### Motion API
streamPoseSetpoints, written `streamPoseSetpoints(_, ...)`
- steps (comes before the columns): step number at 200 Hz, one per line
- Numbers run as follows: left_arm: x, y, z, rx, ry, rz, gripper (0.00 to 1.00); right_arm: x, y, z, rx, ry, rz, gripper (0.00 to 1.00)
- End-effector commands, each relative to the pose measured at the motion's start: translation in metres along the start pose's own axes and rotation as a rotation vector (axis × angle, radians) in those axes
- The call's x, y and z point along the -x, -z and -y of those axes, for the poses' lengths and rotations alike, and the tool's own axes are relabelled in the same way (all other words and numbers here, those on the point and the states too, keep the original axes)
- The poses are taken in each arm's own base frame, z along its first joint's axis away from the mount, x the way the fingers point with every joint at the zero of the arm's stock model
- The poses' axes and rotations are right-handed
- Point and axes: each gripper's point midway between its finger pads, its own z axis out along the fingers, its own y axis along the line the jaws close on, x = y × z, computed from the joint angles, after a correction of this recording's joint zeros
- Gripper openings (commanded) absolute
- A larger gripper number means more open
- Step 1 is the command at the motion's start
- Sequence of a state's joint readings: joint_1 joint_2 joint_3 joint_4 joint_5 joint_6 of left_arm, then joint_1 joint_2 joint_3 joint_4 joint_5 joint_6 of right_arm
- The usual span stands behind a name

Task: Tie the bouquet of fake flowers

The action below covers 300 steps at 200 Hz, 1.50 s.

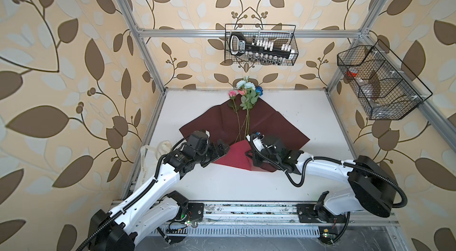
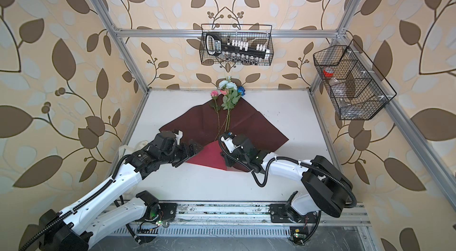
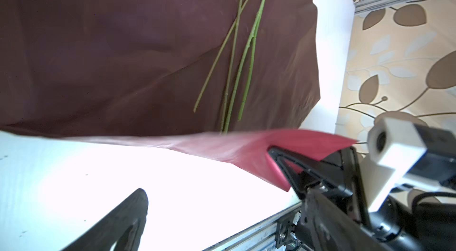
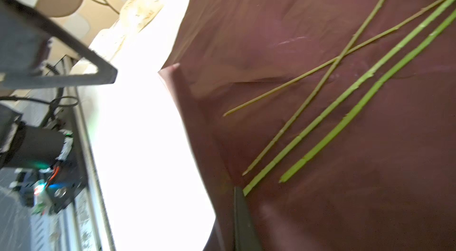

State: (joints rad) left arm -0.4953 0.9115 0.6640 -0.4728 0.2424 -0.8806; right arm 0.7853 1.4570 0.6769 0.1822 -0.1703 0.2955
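The bouquet of fake flowers (image 1: 249, 100) (image 2: 230, 100) lies on a dark red wrapping sheet (image 1: 283, 124), blooms at the back wall, thin green stems (image 3: 246, 52) (image 4: 370, 75) pointing to the front. The sheet's near corner (image 1: 234, 156) is lifted and folded over, showing a brighter red side. My right gripper (image 1: 249, 155) (image 2: 224, 156) is shut on that folded edge beside the stem ends; one of its fingers (image 4: 243, 220) lies along the fold. My left gripper (image 1: 223, 149) (image 2: 197, 148) stands open just left of the raised corner, holding nothing; its two fingers are spread wide above the table.
A cream printed ribbon (image 1: 162, 147) (image 4: 140, 10) lies bunched at the left edge of the white table (image 1: 222, 188). Two black wire baskets hang on the frame, one at the back (image 1: 261, 45) and one at the right (image 1: 380, 84). A metal rail (image 1: 246, 212) runs along the front.
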Motion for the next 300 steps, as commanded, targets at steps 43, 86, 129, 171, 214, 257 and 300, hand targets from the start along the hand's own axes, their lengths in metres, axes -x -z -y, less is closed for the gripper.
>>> streamPoseSetpoints(43,0.008,-0.026,0.029,-0.1,-0.112,-0.06,0.95,0.007,-0.016,0.027,-0.009,-0.116,-0.036,0.23)
streamPoseSetpoints(86,0.002,-0.057,0.023,-0.101,-0.102,-0.135,0.85,0.007,-0.017,0.05,-0.084,-0.148,-0.043,0.28)
streamPoseSetpoints(129,0.005,-0.087,0.008,-0.057,-0.089,-0.146,0.77,-0.003,-0.017,0.077,-0.185,-0.216,-0.077,0.28)
streamPoseSetpoints(171,0.009,-0.108,-0.001,-0.025,-0.071,-0.162,0.71,-0.007,-0.006,0.087,-0.263,-0.279,-0.107,0.3)
streamPoseSetpoints(214,0.004,-0.122,-0.009,-0.001,-0.055,-0.193,0.71,-0.016,0.019,0.098,-0.417,-0.364,-0.185,0.32)
streamPoseSetpoints(257,0.001,-0.123,-0.008,-0.007,-0.06,-0.214,0.7,-0.018,0.025,0.055,-0.37,-0.355,-0.182,0.32)
streamPoseSetpoints(300,0.0,-0.124,-0.014,0.023,-0.066,-0.222,0.71,-0.043,0.001,0.014,-0.306,-0.355,-0.269,0.23)
